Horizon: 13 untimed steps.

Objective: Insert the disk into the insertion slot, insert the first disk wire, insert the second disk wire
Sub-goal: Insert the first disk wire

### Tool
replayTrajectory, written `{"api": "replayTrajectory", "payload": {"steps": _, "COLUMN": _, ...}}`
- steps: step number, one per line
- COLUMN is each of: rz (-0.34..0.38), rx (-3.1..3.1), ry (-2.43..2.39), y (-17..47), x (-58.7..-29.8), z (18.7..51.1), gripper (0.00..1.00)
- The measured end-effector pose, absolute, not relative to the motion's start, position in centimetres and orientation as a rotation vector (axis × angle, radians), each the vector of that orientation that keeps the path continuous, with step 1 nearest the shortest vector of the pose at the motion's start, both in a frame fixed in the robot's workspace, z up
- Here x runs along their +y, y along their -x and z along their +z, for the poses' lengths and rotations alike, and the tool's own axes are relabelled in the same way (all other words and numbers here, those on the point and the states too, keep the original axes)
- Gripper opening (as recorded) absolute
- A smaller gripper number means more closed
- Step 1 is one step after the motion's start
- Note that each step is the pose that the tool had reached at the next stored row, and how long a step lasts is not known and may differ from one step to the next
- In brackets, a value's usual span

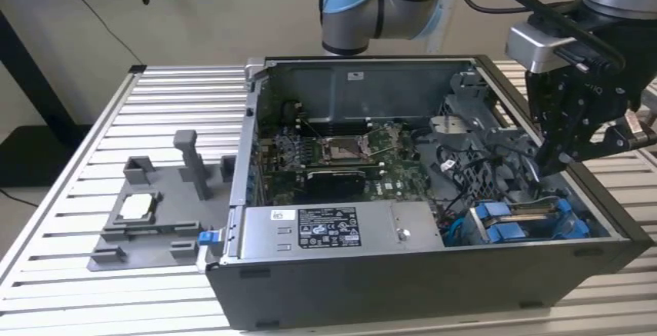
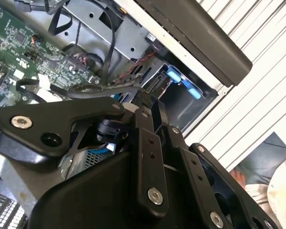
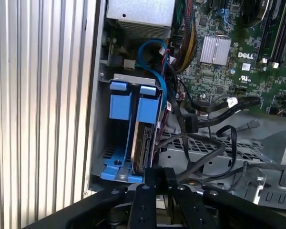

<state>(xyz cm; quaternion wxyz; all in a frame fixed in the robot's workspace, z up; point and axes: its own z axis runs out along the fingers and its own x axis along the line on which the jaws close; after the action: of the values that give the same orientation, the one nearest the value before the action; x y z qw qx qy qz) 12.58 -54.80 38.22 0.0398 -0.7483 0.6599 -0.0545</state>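
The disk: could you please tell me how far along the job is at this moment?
Done: the disk stands edge-on in the insertion slot, in its blue carrier. In hand: the end effector hovers close by the disk's outer end; it seems to grip something. Left: a black cable lies loose beside the slot, its connector apparently free, so the wires look not yet plugged in.

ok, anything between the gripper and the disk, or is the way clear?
Nothing visible in between. In the first wrist view the gripper hangs close by the near end of the disk, which stands in the drive cage. Loose black cables lie beside the cage, not across that gap.
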Motion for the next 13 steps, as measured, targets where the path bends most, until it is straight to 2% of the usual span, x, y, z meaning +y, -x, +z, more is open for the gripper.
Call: {"api": "replayTrajectory", "payload": {"steps": 13, "rz": -0.131, "rx": 2.058, "ry": 2.294, "y": -13.56, "x": -54.89, "z": 37.14, "gripper": 0.19}}
